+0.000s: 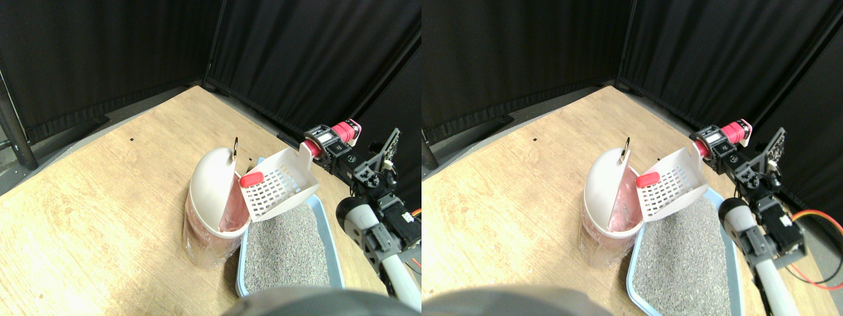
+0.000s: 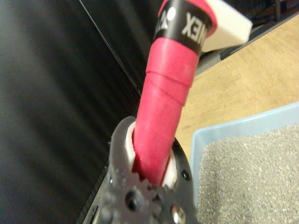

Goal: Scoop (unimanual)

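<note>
A white slotted scoop (image 1: 280, 184) hangs tilted over the open mouth of a white bin (image 1: 211, 178) lined with a plastic bag. A small red piece (image 1: 251, 178) lies at the scoop's lower lip, right at the bin's opening. My right gripper (image 1: 323, 140) is shut on the scoop's red wrapped handle (image 2: 166, 102), above the far end of the blue litter tray (image 1: 327, 217). In the wrist view the jaws stand on both sides of the handle at my right gripper (image 2: 152, 163). Grey litter (image 1: 286, 250) fills the tray.
The bin stands against the tray's left side on a wooden floor (image 1: 99, 197). Black curtains (image 1: 296, 52) close off the back and right. A dark post (image 1: 16, 131) stands at the far left. The bin's swing lid carries a small ring (image 1: 235, 146) on top.
</note>
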`<control>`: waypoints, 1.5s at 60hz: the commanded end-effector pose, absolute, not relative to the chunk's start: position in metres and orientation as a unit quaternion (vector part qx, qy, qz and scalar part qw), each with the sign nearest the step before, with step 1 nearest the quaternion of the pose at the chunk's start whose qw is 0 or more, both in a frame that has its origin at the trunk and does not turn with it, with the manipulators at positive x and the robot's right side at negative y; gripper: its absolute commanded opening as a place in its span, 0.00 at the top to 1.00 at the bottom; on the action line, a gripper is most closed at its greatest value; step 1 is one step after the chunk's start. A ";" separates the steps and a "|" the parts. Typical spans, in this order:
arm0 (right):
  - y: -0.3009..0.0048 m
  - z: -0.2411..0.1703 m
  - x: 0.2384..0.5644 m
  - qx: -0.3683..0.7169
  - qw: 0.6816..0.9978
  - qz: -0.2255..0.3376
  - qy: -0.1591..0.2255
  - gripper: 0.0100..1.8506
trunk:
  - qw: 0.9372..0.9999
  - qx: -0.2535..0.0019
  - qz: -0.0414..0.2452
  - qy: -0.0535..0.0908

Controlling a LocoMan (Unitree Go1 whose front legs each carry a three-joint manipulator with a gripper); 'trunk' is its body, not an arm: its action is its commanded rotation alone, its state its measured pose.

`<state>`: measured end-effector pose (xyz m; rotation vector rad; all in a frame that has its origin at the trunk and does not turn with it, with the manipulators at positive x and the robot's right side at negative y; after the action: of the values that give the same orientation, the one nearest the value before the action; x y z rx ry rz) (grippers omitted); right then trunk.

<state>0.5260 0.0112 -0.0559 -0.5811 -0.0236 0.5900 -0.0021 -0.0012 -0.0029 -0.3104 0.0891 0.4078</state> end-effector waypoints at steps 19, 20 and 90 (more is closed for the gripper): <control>0.018 -0.044 0.530 -0.289 0.912 0.288 -0.046 0.97 | 0.958 -0.157 0.235 0.047; 0.018 -0.044 0.530 -0.287 0.913 0.288 -0.044 0.97 | 0.958 -0.157 0.235 0.047; 0.015 -0.031 0.524 -0.338 0.889 0.291 -0.101 0.98 | 0.960 -0.155 0.227 0.045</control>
<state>0.5265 0.0099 -0.0434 -0.7087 -0.1260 0.6113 -0.0032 -0.0006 -0.0032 -0.3062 0.0927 0.4074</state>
